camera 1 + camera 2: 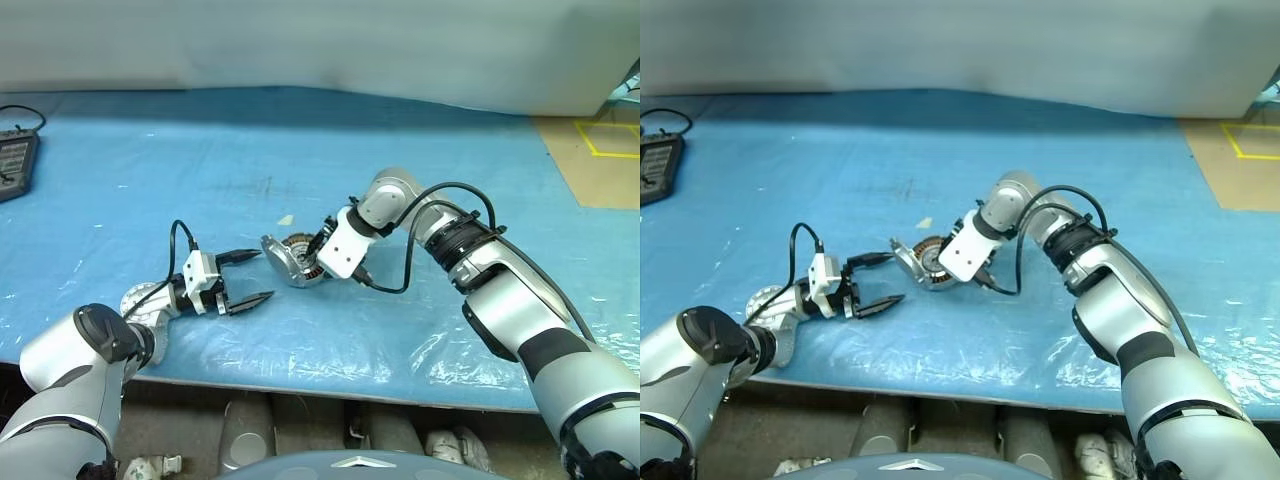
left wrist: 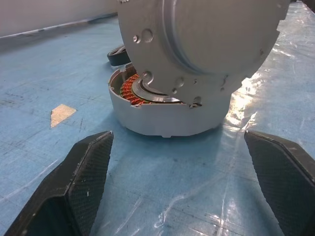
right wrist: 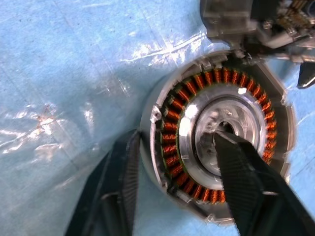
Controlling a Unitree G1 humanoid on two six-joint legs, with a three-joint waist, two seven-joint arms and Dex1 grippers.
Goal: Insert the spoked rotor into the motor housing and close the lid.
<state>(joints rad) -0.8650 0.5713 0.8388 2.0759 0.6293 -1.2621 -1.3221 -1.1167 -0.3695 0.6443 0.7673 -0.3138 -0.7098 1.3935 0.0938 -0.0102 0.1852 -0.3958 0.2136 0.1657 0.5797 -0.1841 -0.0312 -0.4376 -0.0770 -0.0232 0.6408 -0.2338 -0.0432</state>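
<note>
The motor housing (image 3: pixel 211 78) sits on the blue table, its copper windings and silver hub in plain sight. The lid (image 2: pixel 211 44) stands upright on its edge, on the side facing my left gripper. My right gripper (image 3: pixel 175 137) comes down on the housing with one finger against the outer wall and the other in the hub, closing on the winding ring. My left gripper (image 1: pixel 265 274) hovers open just left of the lid, touching nothing.
A tan scrap (image 1: pixel 286 220) lies just behind the housing. A black device with a cable (image 1: pixel 15 160) sits at the far left. The table's front edge (image 1: pixel 300 375) runs close below my arms. Tan floor with yellow tape (image 1: pixel 600 150) shows at the far right.
</note>
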